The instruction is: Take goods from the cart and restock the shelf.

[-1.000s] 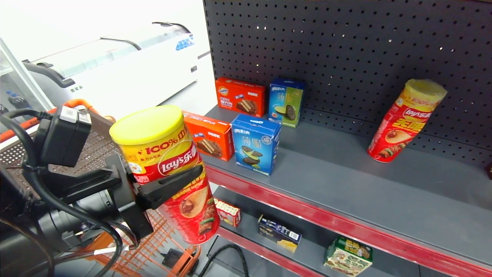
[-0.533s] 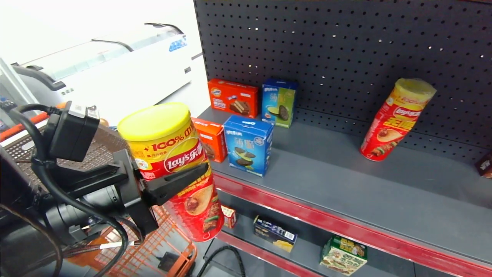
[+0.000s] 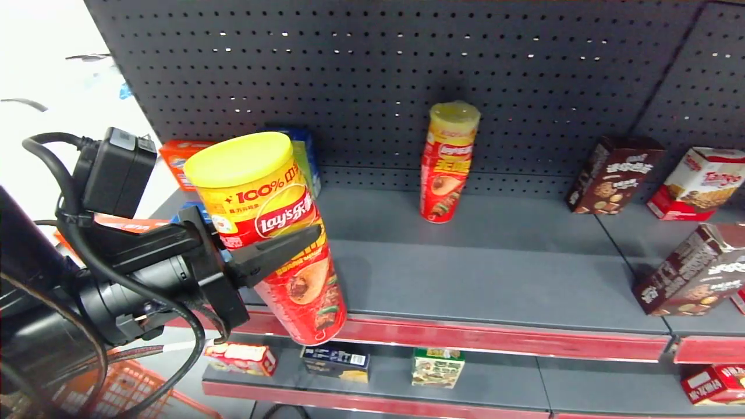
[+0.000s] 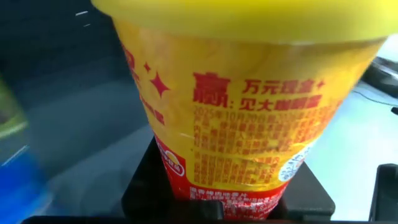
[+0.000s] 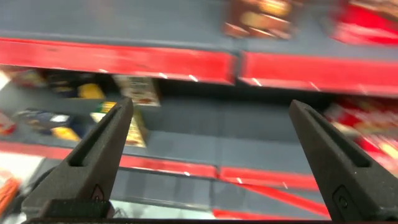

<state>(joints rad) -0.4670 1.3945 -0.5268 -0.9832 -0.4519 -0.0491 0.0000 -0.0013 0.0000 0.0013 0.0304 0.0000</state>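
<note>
Gripping a chip can (image 3: 265, 215) around its upper half, the left gripper (image 3: 256, 227) holds it in the air in front of the shelf (image 3: 465, 273), near that shelf's front left corner. In the head view the can leans a little, its yellow lid toward the pegboard (image 3: 378, 70) and its base hanging over the red front edge (image 3: 465, 337). It is not yet resting on the shelf. A grip this high leaves the base free to be set down flat. A second can (image 3: 448, 163) stands against the back edge near the middle, which suggests where this one belongs. Brown boxes (image 3: 614, 174) sit toward the right end, and a corner of the orange cart (image 3: 122, 390) shows low down beside the arm.

From the left wrist, the can (image 4: 249, 124) looms close, lid outward, with the black fingers (image 4: 149, 186) clamped on either side of its red band.

From the right wrist, the right gripper (image 5: 214, 162) hangs with its two fingers spread wide and nothing between them. It faces the lower shelf (image 5: 261, 149), where small boxes (image 5: 138, 93) stand near the back. I judge it is kept low so that it stays clear of the placing.
</note>
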